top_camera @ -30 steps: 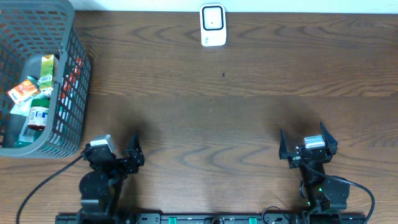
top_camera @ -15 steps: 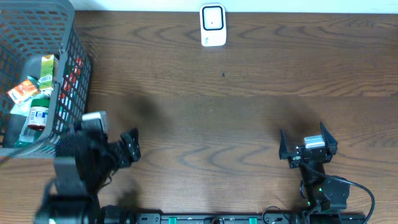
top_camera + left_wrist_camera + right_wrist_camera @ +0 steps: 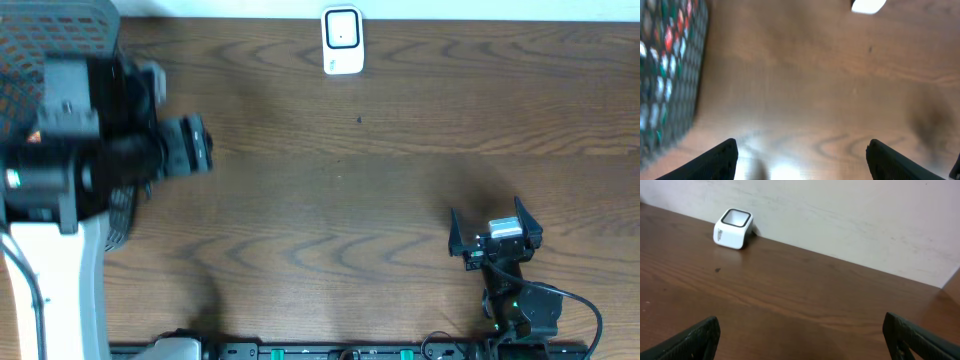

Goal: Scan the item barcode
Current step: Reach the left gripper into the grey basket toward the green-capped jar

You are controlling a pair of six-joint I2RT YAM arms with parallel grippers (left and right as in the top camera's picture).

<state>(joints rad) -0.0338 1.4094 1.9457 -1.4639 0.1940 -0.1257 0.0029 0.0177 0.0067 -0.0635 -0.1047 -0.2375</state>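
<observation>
The white barcode scanner [image 3: 342, 40] stands at the table's far edge; it also shows in the right wrist view [image 3: 733, 228] and as a blur in the left wrist view [image 3: 868, 5]. The items lie in the grey mesh basket [image 3: 670, 85] at far left, showing only as coloured blurs [image 3: 671, 40] through the mesh. My left gripper [image 3: 188, 146] is raised high beside the basket, open and empty [image 3: 802, 146]. My right gripper [image 3: 495, 232] rests low at the near right, open with nothing between its fingers [image 3: 801, 322].
The raised left arm [image 3: 60, 150] hides most of the basket [image 3: 122, 215] in the overhead view. Brown wooden tabletop [image 3: 360, 190] stretches between basket, scanner and right gripper. A pale wall [image 3: 850, 215] rises behind the scanner.
My left arm has lifted from its rest at the near left and swung up and back toward the basket, still open. The right arm has not moved.
</observation>
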